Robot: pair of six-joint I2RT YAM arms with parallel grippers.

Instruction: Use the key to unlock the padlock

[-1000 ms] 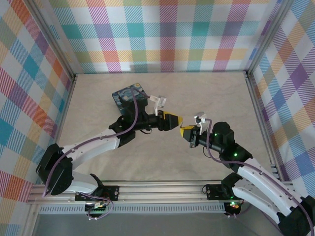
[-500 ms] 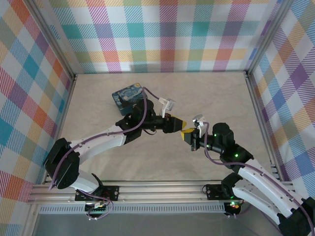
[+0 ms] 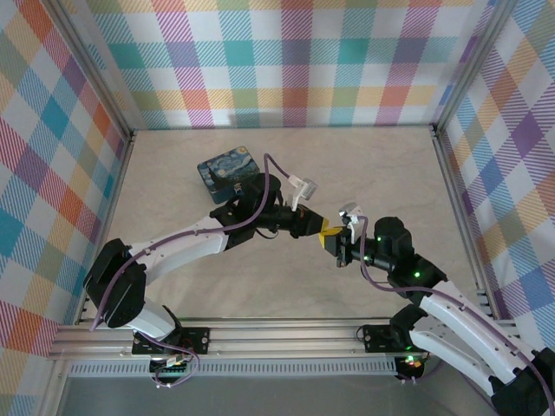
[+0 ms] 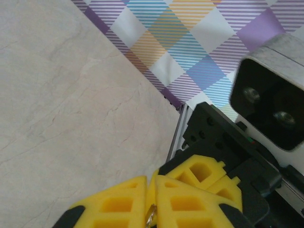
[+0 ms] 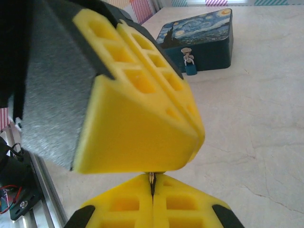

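The starry-night tin sits on the pale marbled table, and the padlock, a tiny blue body under a silvery shackle, hangs from the clasp on the tin's front wall. To the right of the tin and nearer the arms' bases, the two grippers meet tip to tip above the table. The left gripper has its yellow pads pressed together, and its wrist view shows a thin silvery sliver of the key nipped in the seam between them. The right gripper is likewise fully closed, pinching the same sliver at its tips. The left gripper's wedge-shaped fingers sit directly on top of it, well apart from the padlock.
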